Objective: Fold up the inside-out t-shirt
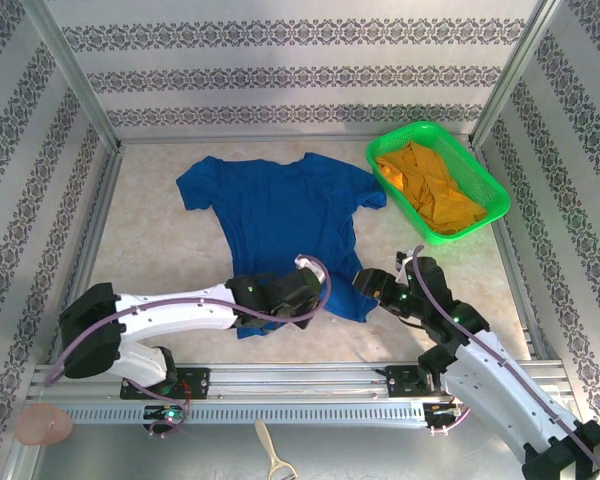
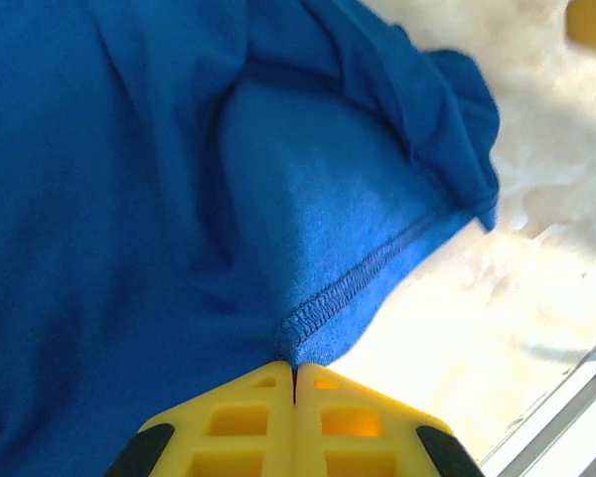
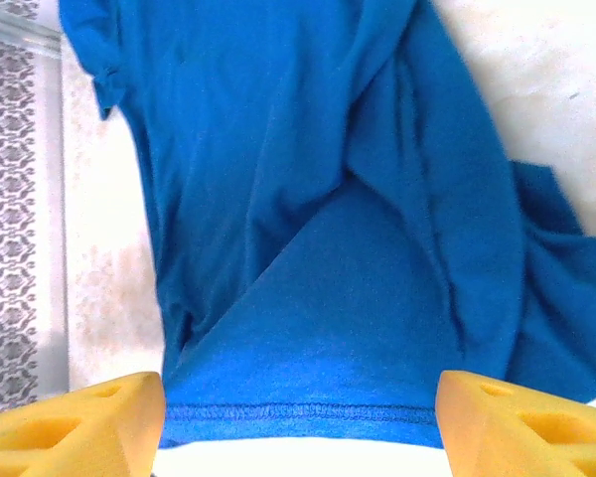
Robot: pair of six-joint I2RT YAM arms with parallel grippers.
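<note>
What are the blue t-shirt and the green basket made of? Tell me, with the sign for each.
The t-shirt: soft matte knit, probably cotton; fuzzy surface, limp folds, stitched hem. The basket: rigid moulded plastic, it seems; slightly glossy green rim.

Top view: part of the lower hem of the royal-blue cotton t-shirt (image 1: 280,210) hidden under the left claw (image 1: 302,292). The pale pink rounded object (image 1: 44,424), bottom left: blurred, unidentifiable. The cream handled tool (image 1: 273,460) cut off by bottom edge.

Bright, diffuse light blows the pale counter (image 2: 536,298) to glare in both wrist views; soft shadows sit in folds of the inside-out t-shirt (image 2: 129,199).
</note>
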